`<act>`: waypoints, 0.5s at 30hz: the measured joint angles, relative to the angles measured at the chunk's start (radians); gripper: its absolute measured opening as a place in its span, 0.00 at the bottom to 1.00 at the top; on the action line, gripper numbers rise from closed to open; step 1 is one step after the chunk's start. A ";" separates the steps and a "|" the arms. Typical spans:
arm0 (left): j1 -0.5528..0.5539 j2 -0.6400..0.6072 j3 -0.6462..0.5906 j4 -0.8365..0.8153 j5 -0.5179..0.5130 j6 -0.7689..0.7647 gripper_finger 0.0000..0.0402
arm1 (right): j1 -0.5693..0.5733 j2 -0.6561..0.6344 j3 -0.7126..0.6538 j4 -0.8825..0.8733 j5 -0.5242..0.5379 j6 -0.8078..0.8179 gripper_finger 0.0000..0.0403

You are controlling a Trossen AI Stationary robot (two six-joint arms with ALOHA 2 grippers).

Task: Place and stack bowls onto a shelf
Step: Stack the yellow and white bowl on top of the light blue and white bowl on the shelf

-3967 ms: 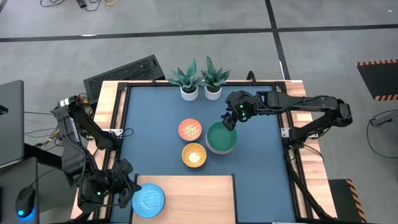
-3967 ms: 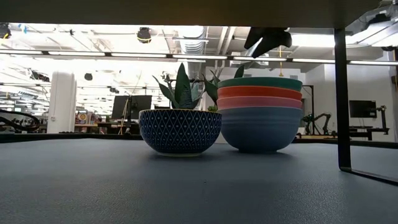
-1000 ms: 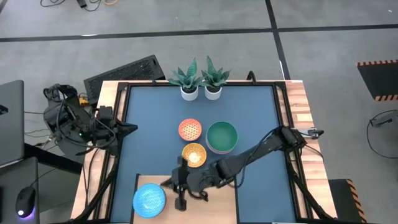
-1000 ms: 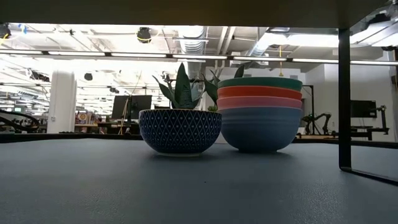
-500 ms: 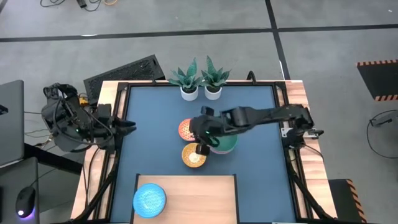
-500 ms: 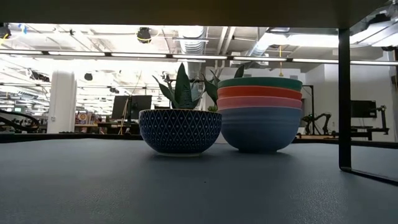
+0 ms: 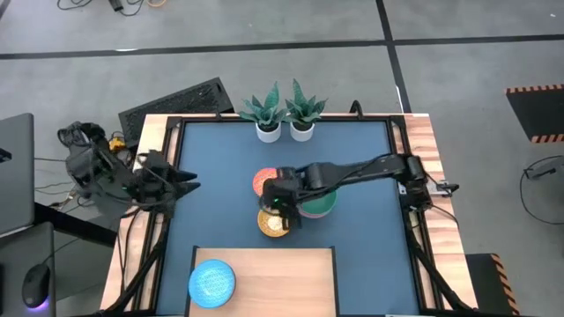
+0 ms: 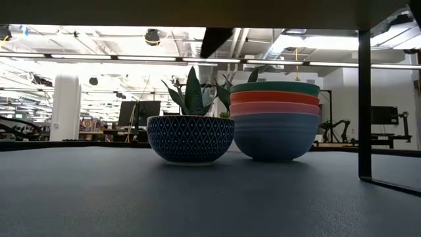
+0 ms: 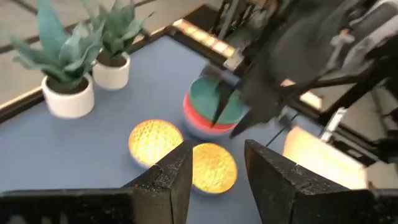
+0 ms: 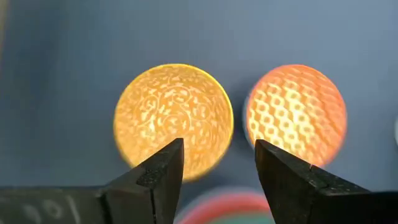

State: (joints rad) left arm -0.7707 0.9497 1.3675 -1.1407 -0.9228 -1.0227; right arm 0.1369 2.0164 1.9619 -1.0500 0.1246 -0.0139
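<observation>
A yellow-orange patterned bowl (image 7: 275, 220) stands on the dark blue table beside an orange-red patterned bowl (image 7: 268, 182). Right of them is a stack of plain bowls with a green one on top (image 7: 317, 195). In the low view the stack (image 8: 275, 122) shows green, red, pink and light blue. My right gripper (image 7: 282, 210) hovers open above the yellow-orange bowl (image 10: 174, 121) and touches nothing. A blue patterned bowl (image 7: 211, 282) rests on the pale wooden shelf (image 7: 282, 282). My left gripper (image 7: 188, 185) waits open at the table's left edge.
Two white pots with green plants (image 7: 282, 119) stand at the table's far edge. Wooden side rails (image 7: 427, 167) run along both sides. The shelf has bare wood to the right of the blue bowl. A dark shelf leg (image 8: 363, 105) stands at the right in the low view.
My right gripper has left the shelf beside the blue bowl and swung toward the table's far edge. It now hangs over the yellow-orange bowl. The blue bowl has stayed on the shelf.
</observation>
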 joint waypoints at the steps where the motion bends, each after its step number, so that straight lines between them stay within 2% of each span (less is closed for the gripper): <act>1: 0.039 0.017 0.000 0.001 0.027 0.001 0.32 | 0.001 -0.028 0.002 -0.031 0.001 0.032 0.54; 6: 0.250 0.119 0.000 0.006 0.205 -0.025 0.32 | 0.006 -0.149 0.002 -0.175 0.015 0.179 0.54; 15: 0.480 0.385 0.001 0.056 0.498 -0.007 0.32 | 0.028 -0.355 0.002 -0.351 0.229 0.406 0.54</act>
State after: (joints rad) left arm -0.2905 1.3345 1.3682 -1.0845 -0.4250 -1.0302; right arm 0.1646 1.6610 1.9640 -1.4015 0.3535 0.3921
